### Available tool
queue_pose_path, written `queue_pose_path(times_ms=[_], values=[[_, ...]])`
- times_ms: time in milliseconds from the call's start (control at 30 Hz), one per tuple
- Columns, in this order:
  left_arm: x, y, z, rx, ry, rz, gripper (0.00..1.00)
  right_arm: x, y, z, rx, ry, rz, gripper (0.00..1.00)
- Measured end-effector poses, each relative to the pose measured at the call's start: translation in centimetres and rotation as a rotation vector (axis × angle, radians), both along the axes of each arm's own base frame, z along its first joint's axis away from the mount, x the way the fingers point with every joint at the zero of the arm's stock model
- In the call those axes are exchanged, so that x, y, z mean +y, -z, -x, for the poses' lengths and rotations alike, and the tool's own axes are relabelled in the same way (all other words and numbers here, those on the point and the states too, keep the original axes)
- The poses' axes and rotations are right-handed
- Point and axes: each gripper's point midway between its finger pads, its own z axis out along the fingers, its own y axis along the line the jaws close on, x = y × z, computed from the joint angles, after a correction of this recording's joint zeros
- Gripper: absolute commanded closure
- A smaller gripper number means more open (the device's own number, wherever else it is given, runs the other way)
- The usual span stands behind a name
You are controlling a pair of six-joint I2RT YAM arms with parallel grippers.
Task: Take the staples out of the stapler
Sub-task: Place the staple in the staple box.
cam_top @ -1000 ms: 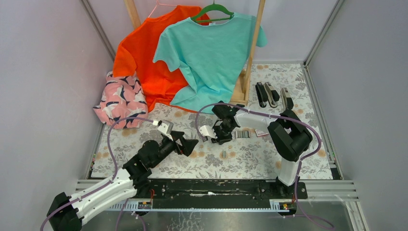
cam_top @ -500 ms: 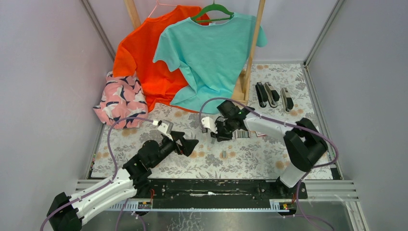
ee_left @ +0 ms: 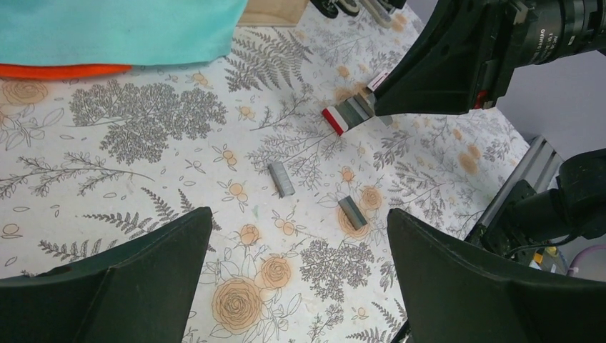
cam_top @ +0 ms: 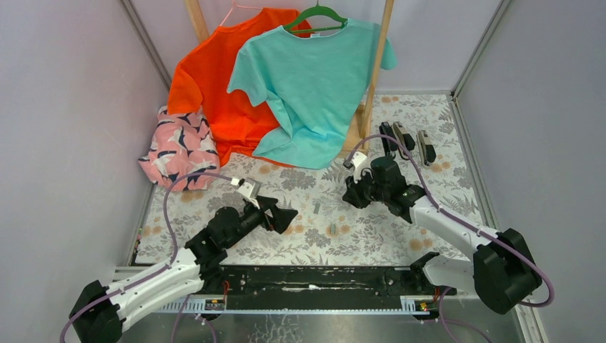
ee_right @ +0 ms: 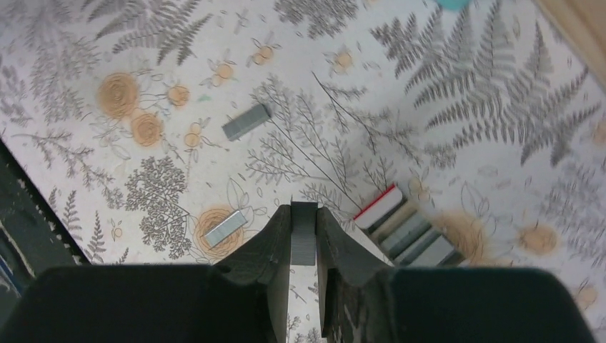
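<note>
My right gripper (ee_right: 304, 211) is shut on a short grey strip of staples (ee_right: 304, 239), held upright between its fingers a little above the floral mat. Two more strips of staples lie loose on the mat (ee_right: 246, 121) (ee_right: 227, 225), also seen under my left gripper (ee_left: 281, 178) (ee_left: 352, 212). My left gripper (ee_left: 299, 236) hangs wide open over the mat with nothing in it. Three black staplers (cam_top: 404, 137) stand at the back right, behind my right gripper (cam_top: 355, 189).
A small red-edged box (ee_right: 400, 225) with several strips in it lies just right of my right fingers. A wooden rack (cam_top: 371, 78) with an orange and a teal shirt (cam_top: 311, 86) stands at the back. A pink patterned cloth (cam_top: 179, 146) lies back left.
My right arm has swung out to the right, and its gripper has risen from the middle of the mat. A second loose strip now shows where it was. The left arm stays still.
</note>
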Motion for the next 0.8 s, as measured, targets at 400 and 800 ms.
queue_pose_path(times_ms=[400, 800], values=[[-0.7, 1.5, 0.1, 0.042, 0.027, -0.032, 0.00, -3.8, 2.7, -3.8, 0.077, 0.466, -0.046, 0.85], [-0.9, 1.0, 0.0, 0.030, 0.033, -0.013, 0.00, -5.8, 4.3, -5.2, 0.106, 0.629, -0.029, 0.81]])
